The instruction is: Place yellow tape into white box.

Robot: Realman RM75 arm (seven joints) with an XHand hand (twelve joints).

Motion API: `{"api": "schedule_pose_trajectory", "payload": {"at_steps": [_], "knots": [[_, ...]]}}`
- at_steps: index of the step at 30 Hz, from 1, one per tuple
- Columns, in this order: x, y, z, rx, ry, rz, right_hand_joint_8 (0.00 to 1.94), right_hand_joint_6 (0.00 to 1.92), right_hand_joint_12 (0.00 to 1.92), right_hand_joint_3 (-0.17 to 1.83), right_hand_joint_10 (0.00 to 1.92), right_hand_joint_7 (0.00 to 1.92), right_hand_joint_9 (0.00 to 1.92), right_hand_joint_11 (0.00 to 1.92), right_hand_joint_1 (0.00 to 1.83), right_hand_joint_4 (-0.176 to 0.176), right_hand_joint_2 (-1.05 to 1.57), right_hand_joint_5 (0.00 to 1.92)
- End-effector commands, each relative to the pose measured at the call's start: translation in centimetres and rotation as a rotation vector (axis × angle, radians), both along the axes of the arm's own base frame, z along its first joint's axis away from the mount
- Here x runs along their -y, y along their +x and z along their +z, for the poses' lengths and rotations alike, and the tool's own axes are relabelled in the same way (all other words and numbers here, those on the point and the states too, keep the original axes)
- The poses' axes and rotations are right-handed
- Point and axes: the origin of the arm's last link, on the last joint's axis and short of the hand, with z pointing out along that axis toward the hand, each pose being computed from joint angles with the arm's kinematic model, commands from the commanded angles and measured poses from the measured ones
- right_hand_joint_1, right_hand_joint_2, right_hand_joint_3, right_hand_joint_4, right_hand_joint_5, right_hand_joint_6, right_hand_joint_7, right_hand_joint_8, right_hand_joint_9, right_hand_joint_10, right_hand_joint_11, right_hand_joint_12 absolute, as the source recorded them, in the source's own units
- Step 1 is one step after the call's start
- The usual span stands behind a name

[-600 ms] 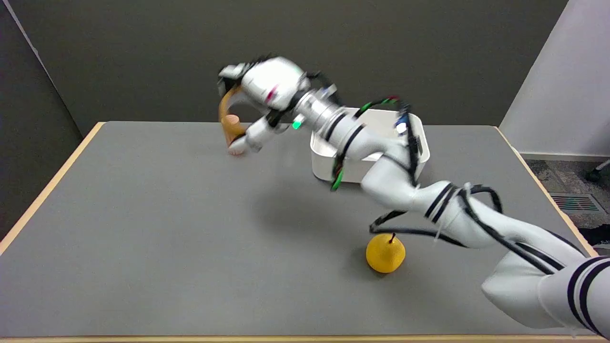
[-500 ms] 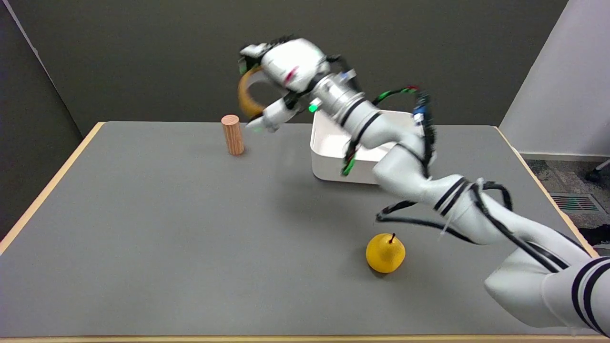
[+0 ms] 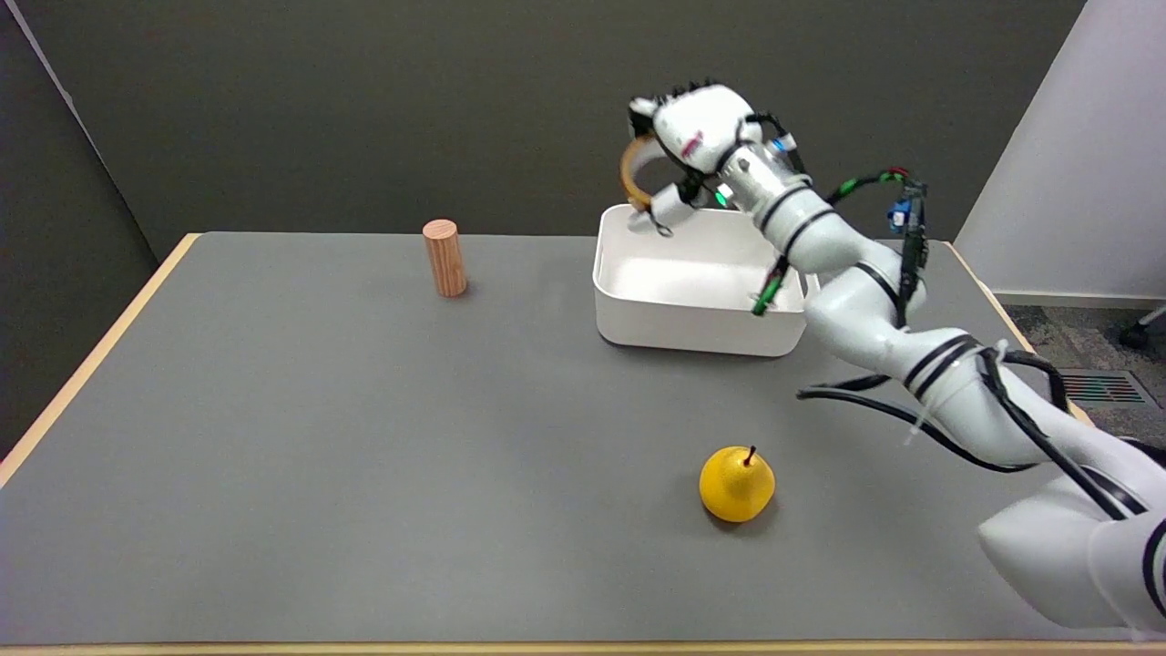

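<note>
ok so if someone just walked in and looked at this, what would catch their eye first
Probably the right hand, raised above the far side of the white box with the yellow tape ring held in its fingers. Next, the bright yellow pear alone on the near grey table, and the wooden cylinder upright at far left.

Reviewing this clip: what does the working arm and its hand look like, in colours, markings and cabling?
The right arm is glossy white, built of rounded segments with paired black bands at the joints and a silvery metal wrist section. Loose black cables run along its outside, with green and red wire bits and a small blue part near the elbow. A green light glows by the wrist. The right hand has a white shell and white fingers with black joints.
</note>
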Motion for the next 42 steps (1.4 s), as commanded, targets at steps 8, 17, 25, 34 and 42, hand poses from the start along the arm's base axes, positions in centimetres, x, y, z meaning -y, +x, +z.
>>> {"api": "schedule_pose_trajectory", "payload": {"at_steps": [8,17,25,34,42], "knots": [[-6.6,-5.3,10.1,-0.077,-0.01,-0.064,1.34,1.54,1.9,0.52,1.36,0.9,0.86,0.91,1.18,-0.068,0.99,0.64],[-7.5,-3.0,10.3,0.09,0.019,-0.005,0.29,0.25,1.46,0.96,0.67,0.14,0.25,0.34,0.34,0.124,0.51,0.08],[-8.9,-0.4,11.1,0.422,0.029,0.113,0.17,0.24,1.54,0.92,0.67,0.04,0.21,0.31,0.19,0.128,0.43,0.04],[-11.9,3.7,15.6,0.913,-0.042,0.447,0.12,0.15,0.99,0.98,0.56,0.02,0.04,0.08,0.24,0.099,0.56,0.01],[-14.9,1.4,22.5,1.399,-0.191,0.625,0.18,0.25,0.94,0.95,0.46,0.0,0.02,0.0,0.31,0.078,0.77,0.01]]}}
